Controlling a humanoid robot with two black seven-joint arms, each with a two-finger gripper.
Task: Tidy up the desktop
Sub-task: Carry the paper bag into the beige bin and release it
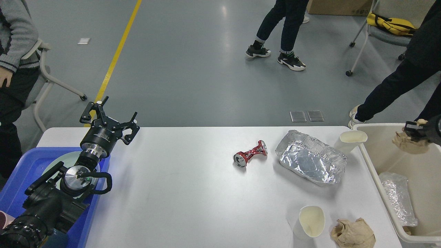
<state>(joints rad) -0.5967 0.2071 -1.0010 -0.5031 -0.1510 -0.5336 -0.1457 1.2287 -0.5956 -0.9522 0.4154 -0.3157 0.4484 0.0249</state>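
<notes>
Bench (179,193): broad, white, glossy, rounded corners. Left hand (109,120) fingers spread apart, holding nothing. Right hand (415,130) clamped on crumpled brown paper (408,144) over cream bin (410,165).

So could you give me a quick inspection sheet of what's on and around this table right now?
Surface: white desktop, litter on its right half.
Job's things: crushed red can; foil tray; two paper cups; paper wad.
Clutter: blue tray at left holding a plate; cream bin at right with clear plastic inside.
Hands: left hand open, holding nothing; right hand over the bin, gripping a brown paper wad.
Cables: short black loop on the left arm.
Surroundings: grey floor, yellow line, chairs, people walking and sitting.
</notes>
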